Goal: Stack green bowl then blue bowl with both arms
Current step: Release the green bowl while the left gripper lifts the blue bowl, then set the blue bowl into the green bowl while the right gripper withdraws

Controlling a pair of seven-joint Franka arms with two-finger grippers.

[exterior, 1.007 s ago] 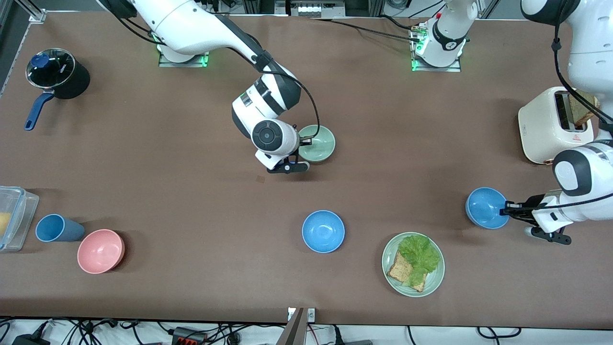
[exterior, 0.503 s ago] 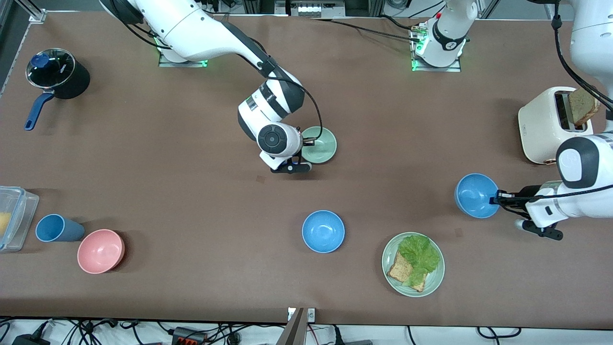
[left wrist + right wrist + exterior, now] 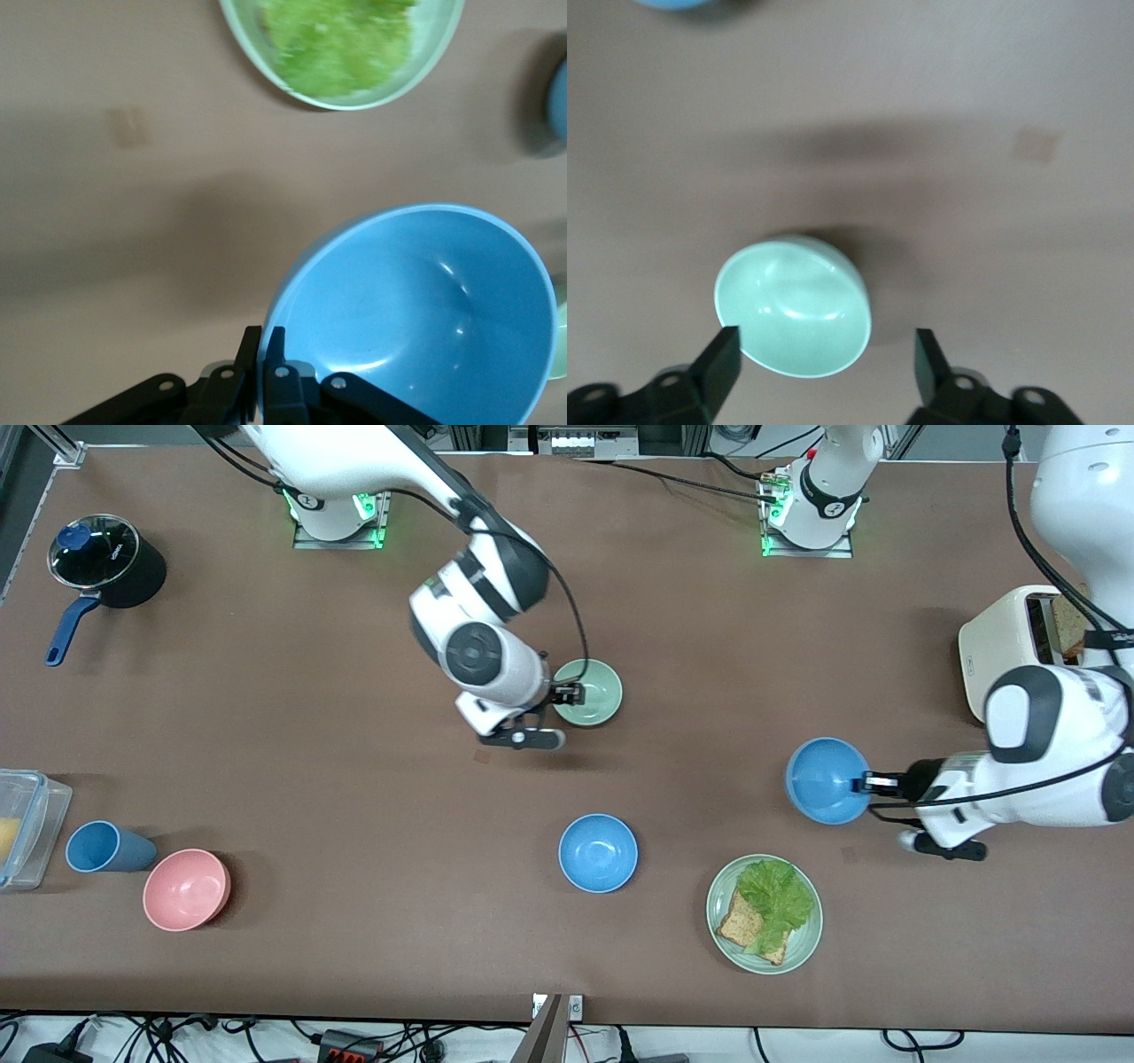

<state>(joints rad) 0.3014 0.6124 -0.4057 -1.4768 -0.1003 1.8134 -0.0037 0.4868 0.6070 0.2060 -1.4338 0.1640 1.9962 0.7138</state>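
The green bowl point(image 3: 588, 692) sits upright on the table near the middle. My right gripper point(image 3: 553, 714) hovers at its rim on the right arm's side, fingers open. In the right wrist view the bowl point(image 3: 793, 319) lies between the spread fingers point(image 3: 723, 359), closer to one, and my right gripper point(image 3: 826, 356) holds nothing. My left gripper point(image 3: 865, 783) is shut on the rim of a blue bowl point(image 3: 827, 779), held tilted above the table; the left wrist view shows my left gripper point(image 3: 263, 342) pinching that bowl point(image 3: 416, 310). A second blue bowl point(image 3: 598, 852) rests on the table, nearer the front camera than the green bowl.
A green plate point(image 3: 811, 946) with lettuce and toast lies near the front camera, close below the held bowl. A toaster point(image 3: 1010, 657) stands at the left arm's end. A pink bowl point(image 3: 186, 888), blue cup point(image 3: 104, 847), clear container point(image 3: 27, 824) and black pot point(image 3: 108, 560) are at the right arm's end.
My left gripper has carried the blue bowl off the table and toward the table's middle. My right arm's wrist has swung back toward its base; the green bowl has stayed put.
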